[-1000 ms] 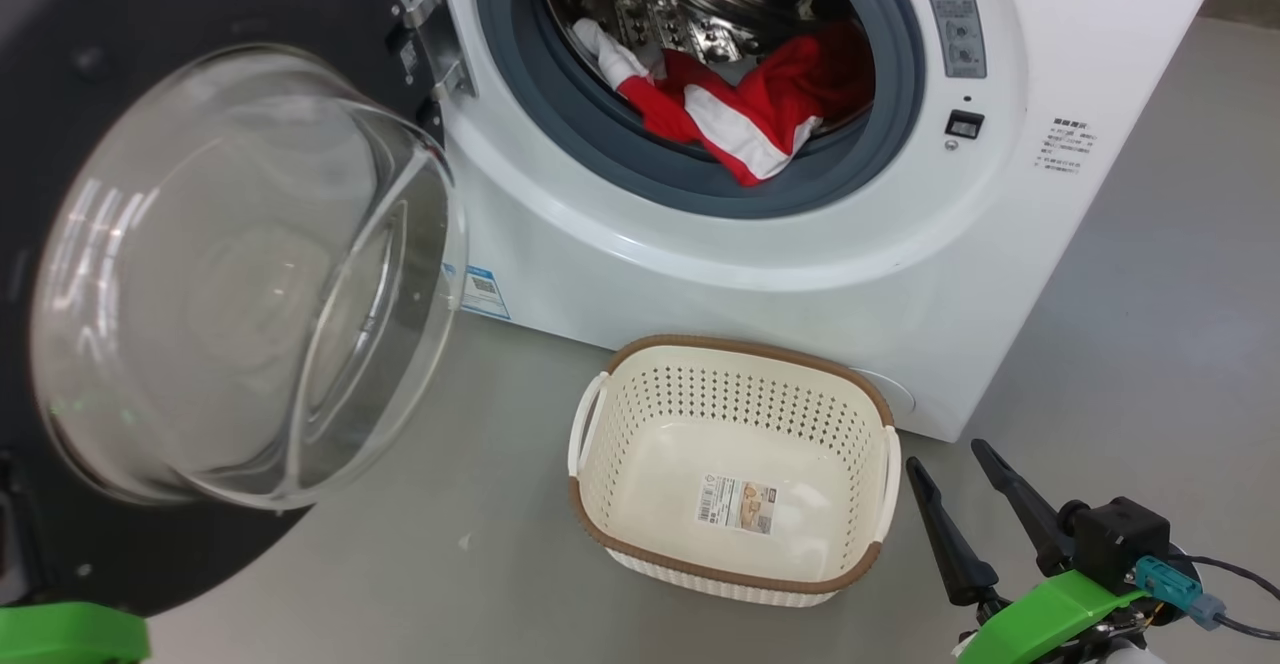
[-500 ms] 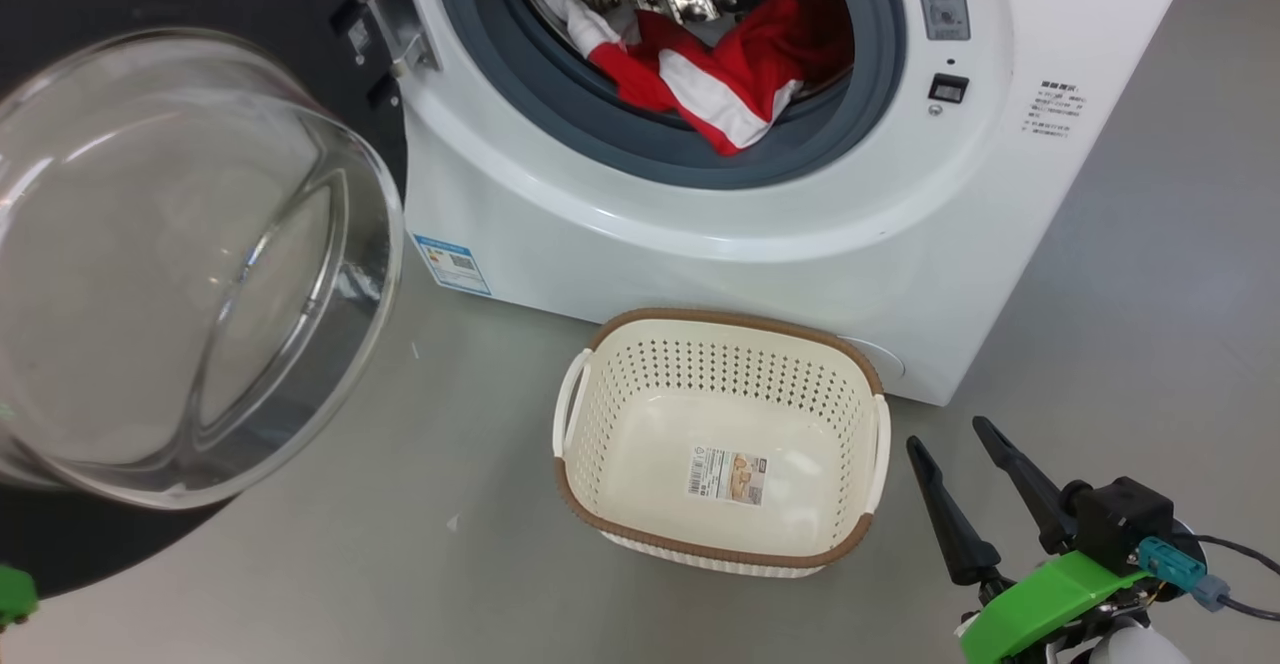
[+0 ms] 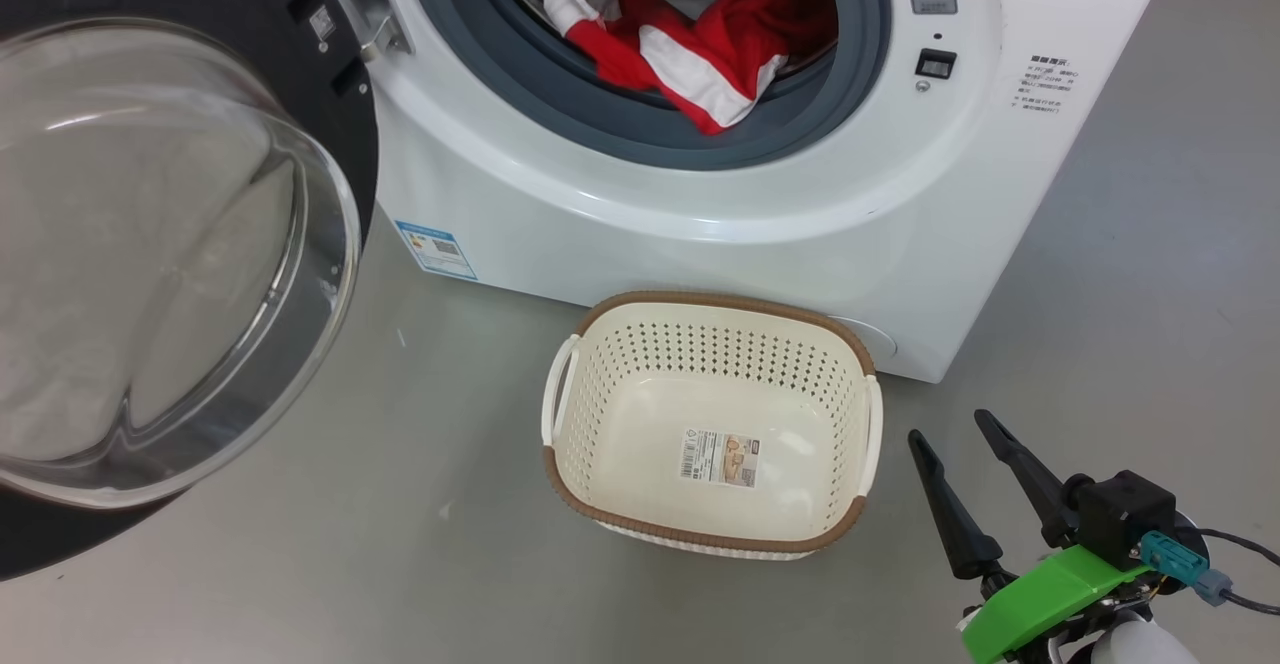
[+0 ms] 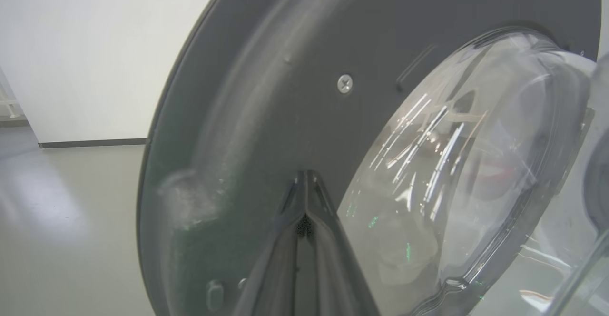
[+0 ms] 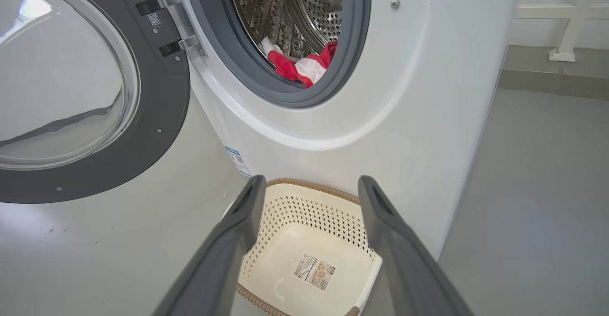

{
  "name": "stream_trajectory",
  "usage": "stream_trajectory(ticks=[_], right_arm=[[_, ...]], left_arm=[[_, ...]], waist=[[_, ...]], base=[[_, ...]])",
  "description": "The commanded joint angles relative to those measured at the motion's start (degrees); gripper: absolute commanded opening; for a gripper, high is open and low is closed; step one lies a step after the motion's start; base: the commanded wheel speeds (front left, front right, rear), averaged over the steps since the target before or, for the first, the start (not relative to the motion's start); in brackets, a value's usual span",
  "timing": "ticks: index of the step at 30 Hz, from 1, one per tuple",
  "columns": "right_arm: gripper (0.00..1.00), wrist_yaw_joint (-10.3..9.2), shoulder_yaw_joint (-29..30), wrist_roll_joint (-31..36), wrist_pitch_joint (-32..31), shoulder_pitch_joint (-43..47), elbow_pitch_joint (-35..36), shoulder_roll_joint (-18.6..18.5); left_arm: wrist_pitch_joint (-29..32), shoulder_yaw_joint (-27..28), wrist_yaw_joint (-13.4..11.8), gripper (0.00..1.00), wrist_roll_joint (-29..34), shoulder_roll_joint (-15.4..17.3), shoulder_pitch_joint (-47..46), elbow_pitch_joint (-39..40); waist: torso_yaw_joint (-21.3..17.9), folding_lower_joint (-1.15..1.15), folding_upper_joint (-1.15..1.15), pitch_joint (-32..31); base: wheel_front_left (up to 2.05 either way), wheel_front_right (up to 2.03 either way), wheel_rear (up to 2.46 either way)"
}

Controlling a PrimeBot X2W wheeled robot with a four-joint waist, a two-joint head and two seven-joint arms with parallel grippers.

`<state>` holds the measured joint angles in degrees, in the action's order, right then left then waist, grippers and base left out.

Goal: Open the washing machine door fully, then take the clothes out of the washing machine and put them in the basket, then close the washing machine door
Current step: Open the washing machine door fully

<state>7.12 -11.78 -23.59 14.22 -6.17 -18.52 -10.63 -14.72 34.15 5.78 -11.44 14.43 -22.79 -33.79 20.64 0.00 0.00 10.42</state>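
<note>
**Swinging the washing machine door (image 3: 150,244) fully wide**
The left gripper (image 4: 304,182), pinched shut on nothing, points at the door's dark inner rim; a steady push there, off the glass, should serve best. The right gripper (image 3: 948,426) hovers spread and empty beside the basket (image 3: 700,539); the clothes (image 3: 700,54) lie in the drum.

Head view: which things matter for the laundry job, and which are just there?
Job: washing machine, washing machine door, red-and-white clothes, basket.
Just there: blue label on the machine's front, sticker inside the basket, grey floor.
</note>
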Motion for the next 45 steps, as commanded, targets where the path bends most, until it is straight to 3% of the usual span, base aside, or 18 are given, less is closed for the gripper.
stream_trajectory(ticks=[1,13,26,27,29,31,32,33,34,35,45], right_arm=[[1.00,0.36,-1.2,0.8,0.8,-1.9,1.4,-0.5],[1.00,0.36,-1.5,0.6,0.8,-1.4,1.1,-0.2],[1.00,0.36,-0.9,0.2,0.8,0.1,1.4,0.2],[1.00,0.36,-0.8,0.2,0.8,0.2,1.4,0.2],[1.00,0.36,-0.7,0.1,0.8,0.4,1.6,0.3],[1.00,0.36,-0.6,0.0,0.8,0.6,1.7,0.4],[1.00,0.36,-0.5,0.0,0.8,0.7,1.7,0.4],[1.00,0.36,-0.5,0.0,0.8,0.7,1.7,0.4],[1.00,0.36,-0.4,0.0,0.8,0.8,1.8,0.4],[1.00,0.36,-0.3,-0.1,0.8,0.9,1.9,0.4],[1.00,0.36,1.5,0.1,0.8,1.5,2.7,0.8]], left_arm=[[-0.3,2.2,0.3,0.00,0.5,3.9,-1.6,0.8],[-0.3,2.5,1.6,0.00,0.8,3.5,-1.2,-1.5],[-0.3,-4.8,1.7,0.01,-5.2,-0.1,6.9,6.7],[-0.3,-5.5,1.7,0.07,-5.4,-0.6,7.8,7.6],[-0.3,-6.9,1.7,0.32,-6.3,-1.7,9.3,9.6],[-0.3,-8.1,1.7,0.48,-7.0,-2.8,11.0,11.6],[-0.3,-8.6,1.7,0.67,-7.2,-3.4,11.8,12.7],[-0.3,-8.6,1.7,0.67,-7.2,-3.4,11.8,12.7],[-0.3,-9.2,1.7,0.93,-7.3,-4.0,12.6,13.8],[-0.3,-10.2,1.7,1.00,-7.5,-4.3,13.5,14.9],[-0.3,-18.1,1.7,1.00,-8.0,-7.1,19.4,21.5]], waist=[[0.0,0.00,0.00,-0.1],[0.1,0.00,0.00,-1.9],[0.4,0.00,0.00,-5.1],[0.4,0.00,0.00,-5.3],[0.3,0.00,0.00,-5.5],[0.0,0.00,0.00,-5.7],[-0.2,0.00,0.00,-5.9],[-0.2,0.00,0.00,-5.9],[-0.3,0.00,0.00,-6.0],[-0.5,0.00,0.00,-6.0],[-3.8,0.00,0.00,-6.2]], base=[[0.00,0.00,0.00],[0.00,0.00,0.00],[0.00,0.00,0.00],[0.00,0.00,0.00],[0.00,0.00,0.00],[0.00,0.00,0.00],[0.00,0.00,0.00],[0.00,0.00,0.00],[0.00,0.00,0.00],[0.00,0.00,0.00],[0.00,0.00,0.00]])
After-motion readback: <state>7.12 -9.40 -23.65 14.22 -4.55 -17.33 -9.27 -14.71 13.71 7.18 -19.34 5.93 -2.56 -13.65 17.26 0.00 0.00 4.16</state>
